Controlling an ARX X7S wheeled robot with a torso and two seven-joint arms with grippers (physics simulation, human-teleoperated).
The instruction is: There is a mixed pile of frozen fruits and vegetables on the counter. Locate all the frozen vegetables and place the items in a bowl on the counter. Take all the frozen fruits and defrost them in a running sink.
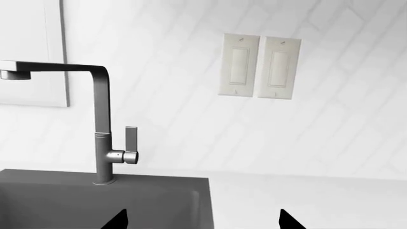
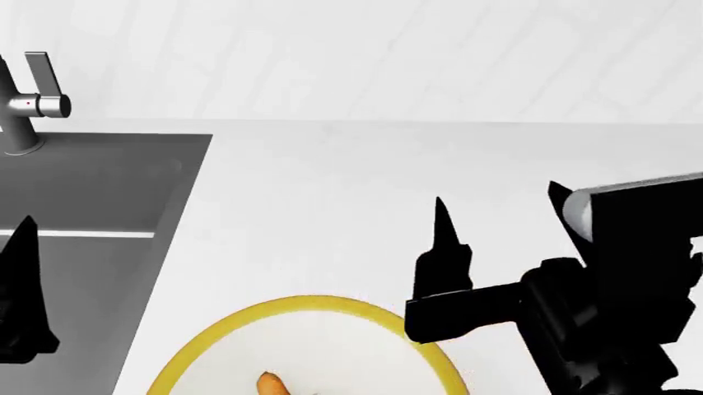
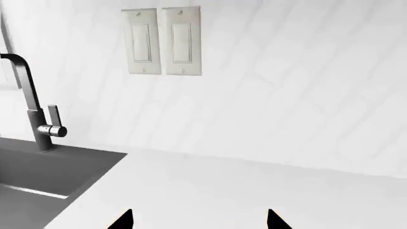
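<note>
The bowl (image 2: pixel 329 306) sits on the worktop (image 2: pixel 363 177) at the near edge of the head view, only its yellow rim and part of its white inside showing. An orange item (image 2: pixel 272 383), apparently a vegetable, lies in it, cut off by the frame. The sink (image 2: pixel 94 193) lies just to the left of the bowl, its faucet (image 1: pixel 102 124) and side lever (image 1: pixel 130 143) at the back corner. No water is seen at the spout. No pear or other fruit shows in any view.

The right claw (image 3: pixel 197 220) hangs over bare worktop beyond the bowl, its tips spread apart with nothing between them. The left claw (image 1: pixel 202 220) hovers at the sink's front edge, likewise spread and empty, facing the faucet. Two wall switches (image 1: pixel 258 66) are mounted on the tiled wall (image 2: pixel 384 49) behind.

Judgement: the vegetable part appears at least begun; the fruit part remains open. The left claw is the better placed for the lever. It should approach level, one finger against the lever's flat face, and push slowly to avoid slipping off the narrow blade. The fruit must first be found, so the head view needs to pan down or sideways.
</note>
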